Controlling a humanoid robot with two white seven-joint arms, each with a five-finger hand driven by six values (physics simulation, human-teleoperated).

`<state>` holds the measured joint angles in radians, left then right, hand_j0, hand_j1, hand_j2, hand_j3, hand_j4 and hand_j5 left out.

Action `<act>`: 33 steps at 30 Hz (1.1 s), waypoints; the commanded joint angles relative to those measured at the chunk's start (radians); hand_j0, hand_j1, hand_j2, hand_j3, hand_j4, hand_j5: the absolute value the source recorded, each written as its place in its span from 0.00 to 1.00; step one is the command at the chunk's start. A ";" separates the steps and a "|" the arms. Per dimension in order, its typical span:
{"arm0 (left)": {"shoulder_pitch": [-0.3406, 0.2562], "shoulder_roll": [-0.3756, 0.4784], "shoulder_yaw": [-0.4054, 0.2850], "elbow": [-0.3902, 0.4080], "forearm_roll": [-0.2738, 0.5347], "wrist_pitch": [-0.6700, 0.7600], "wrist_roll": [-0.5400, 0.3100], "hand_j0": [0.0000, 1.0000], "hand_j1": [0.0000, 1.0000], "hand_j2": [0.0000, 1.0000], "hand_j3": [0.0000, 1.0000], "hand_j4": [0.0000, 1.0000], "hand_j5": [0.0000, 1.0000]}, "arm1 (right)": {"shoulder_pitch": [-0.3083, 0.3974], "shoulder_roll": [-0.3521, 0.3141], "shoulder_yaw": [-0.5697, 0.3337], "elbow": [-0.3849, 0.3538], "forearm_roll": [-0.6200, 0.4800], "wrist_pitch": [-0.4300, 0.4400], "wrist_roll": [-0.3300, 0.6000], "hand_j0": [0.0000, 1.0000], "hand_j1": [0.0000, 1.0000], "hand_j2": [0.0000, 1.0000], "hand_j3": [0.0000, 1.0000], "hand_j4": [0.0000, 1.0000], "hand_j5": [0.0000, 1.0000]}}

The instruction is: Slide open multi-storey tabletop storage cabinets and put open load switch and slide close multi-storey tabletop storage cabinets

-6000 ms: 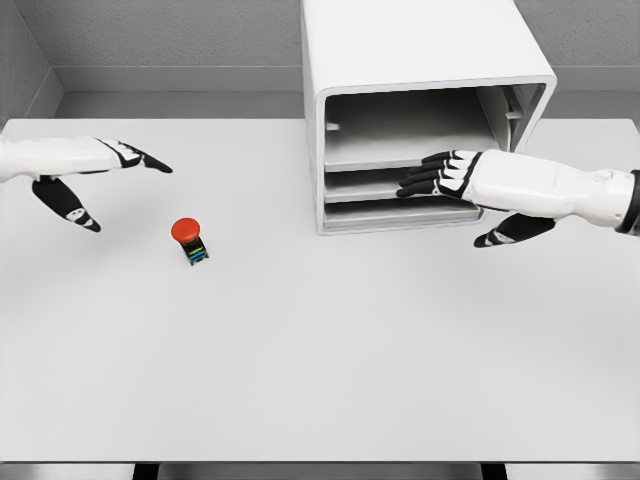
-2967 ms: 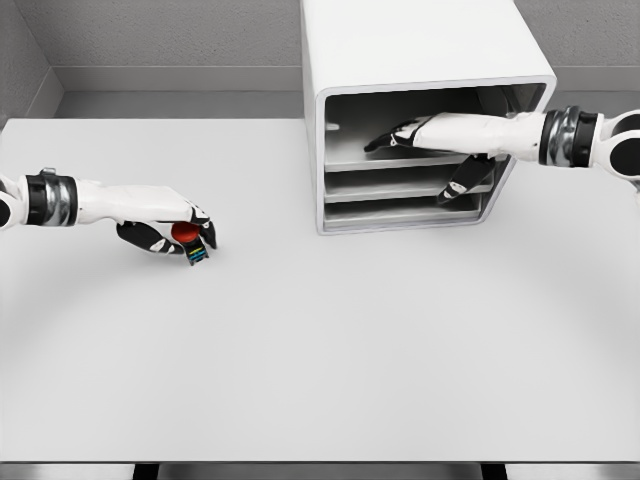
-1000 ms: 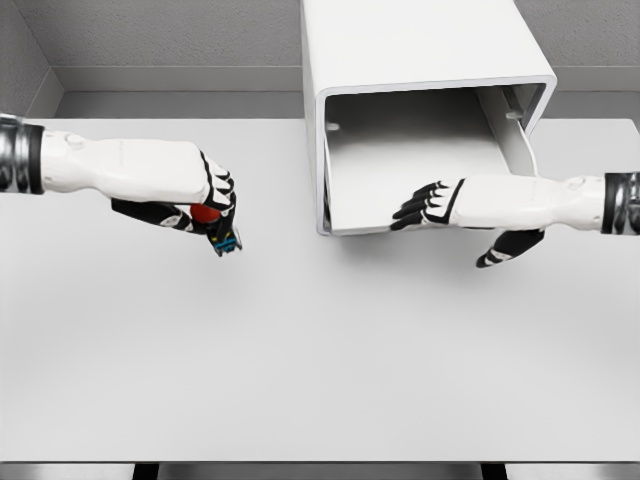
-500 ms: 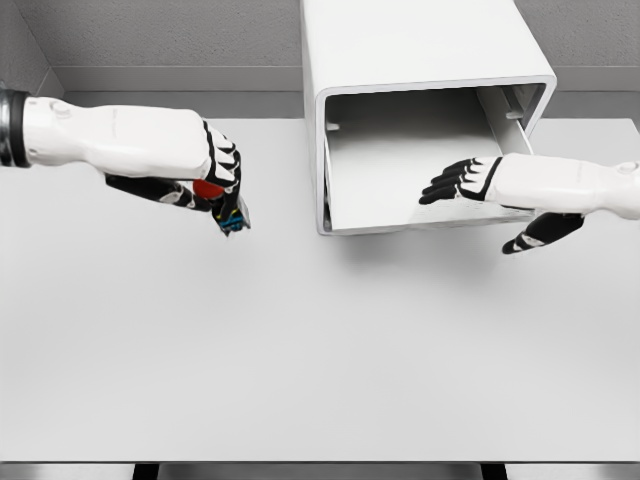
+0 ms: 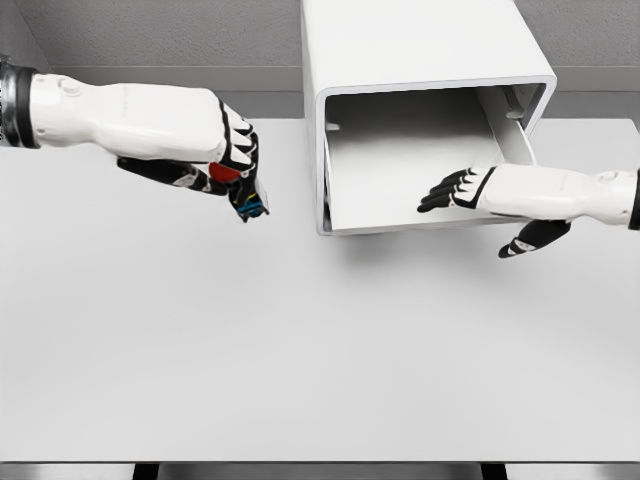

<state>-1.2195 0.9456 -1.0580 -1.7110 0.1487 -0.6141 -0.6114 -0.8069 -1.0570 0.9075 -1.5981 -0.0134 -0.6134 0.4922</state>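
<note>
I saw the switch (image 5: 237,187), red cap and dark body, clasped in my left robot hand (image 5: 222,160), held above the tabletop (image 5: 300,340) just left of the cabinet (image 5: 425,110). The cabinet stood open at its front. My right robot hand (image 5: 462,189) hung there with fingers spread, holding nothing, over the drawer floor (image 5: 400,175).

A white box-shaped storage cabinet (image 5: 420,110) stands at the back of the flat white table (image 5: 300,350), right of centre. Left of it, above the table, the left hand (image 5: 225,165) holds a red-capped load switch (image 5: 238,185). The right hand (image 5: 470,190) lies before the cabinet's open front, on the right.
</note>
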 commanded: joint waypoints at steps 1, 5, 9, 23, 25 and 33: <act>0.000 -0.024 0.000 0.004 0.003 0.003 0.001 0.40 0.40 0.40 0.40 0.40 0.40 | 0.000 -0.003 -0.001 -0.014 -0.005 0.002 0.005 1.00 1.00 1.00 1.00 1.00 1.00; 0.000 -0.044 0.000 0.004 0.002 0.003 0.001 0.40 0.40 0.40 0.40 0.40 0.40 | 0.014 -0.003 -0.001 -0.019 0.000 0.002 0.005 1.00 1.00 1.00 1.00 1.00 1.00; 0.000 -0.057 0.000 0.005 -0.001 0.003 0.001 0.40 0.40 0.40 0.40 0.40 0.40 | 0.023 -0.011 -0.001 -0.028 0.001 0.002 0.006 1.00 1.00 1.00 1.00 1.00 1.00; -0.026 -0.137 -0.013 0.097 -0.009 0.003 0.001 0.40 0.40 0.40 0.40 0.40 0.40 | 0.071 -0.074 -0.012 -0.080 0.001 0.002 -0.007 1.00 1.00 1.00 1.00 1.00 1.00; -0.028 -0.153 -0.014 0.109 -0.017 0.003 0.001 0.40 0.40 0.40 0.40 0.40 0.40 | 0.071 -0.083 -0.015 -0.082 0.000 0.002 -0.014 1.00 1.00 1.00 1.00 1.00 1.00; -0.040 -0.237 -0.016 0.169 -0.067 0.003 0.001 0.40 0.40 0.40 0.40 0.40 0.40 | 0.080 -0.113 -0.015 -0.083 -0.003 0.002 -0.015 1.00 1.00 1.00 1.00 1.00 1.00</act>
<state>-1.2594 0.7287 -1.0743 -1.5515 0.0845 -0.6141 -0.6115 -0.7271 -1.1647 0.8935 -1.6819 -0.0110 -0.6133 0.4787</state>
